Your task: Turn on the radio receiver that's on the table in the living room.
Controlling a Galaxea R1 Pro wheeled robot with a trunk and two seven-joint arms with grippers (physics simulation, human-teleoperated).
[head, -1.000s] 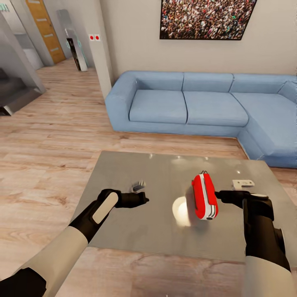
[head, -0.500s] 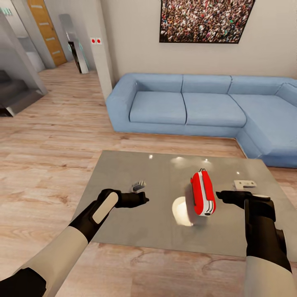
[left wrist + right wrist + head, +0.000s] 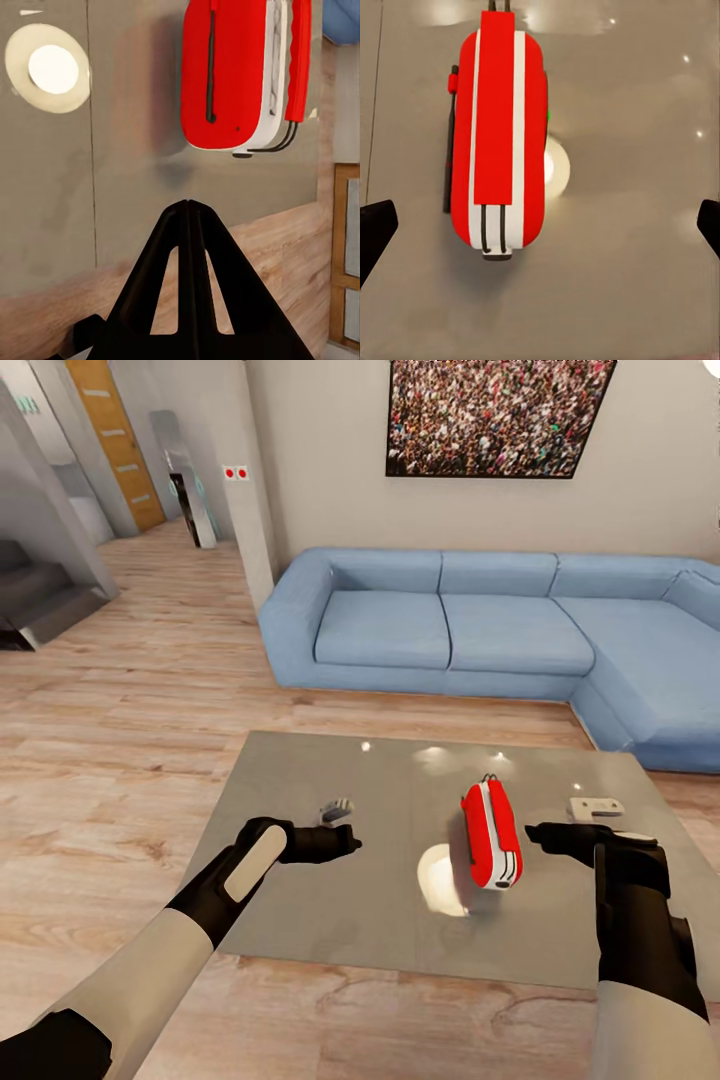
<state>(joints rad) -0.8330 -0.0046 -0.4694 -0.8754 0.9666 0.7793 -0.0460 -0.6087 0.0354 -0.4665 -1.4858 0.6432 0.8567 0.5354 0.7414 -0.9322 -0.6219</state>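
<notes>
Head view showed the radio [image 3: 491,833] lying on the glossy grey surface [image 3: 300,800] in the lower middle of the frame, right of centre, with the blue sofa [image 3: 450,625] across the upper half and the crowd picture [image 3: 495,415] on the wall above it. The left gripper [image 3: 345,843] hung over the surface at lower left, well apart from the radio, its jaws pressed together to a point, as the left wrist view confirmed, where the radio [image 3: 240,75] sat in the upper right beyond the closed tip [image 3: 187,206]. The right gripper [image 3: 535,832] sat just beside the radio's right side without touching it; in the right wrist view its jaws stood wide apart at the two lower edges of the frame, and the radio [image 3: 497,135] lay left of centre between them. A round pale lamp reflection [image 3: 443,877] glowed on the surface beside the radio. The step in hand looked like letting go and backing off, with the radio's green light already showing. Next, the right arm would probably need to draw away from the radio to the right, gently enough not to shove the slim box across the slick surface.
</notes>
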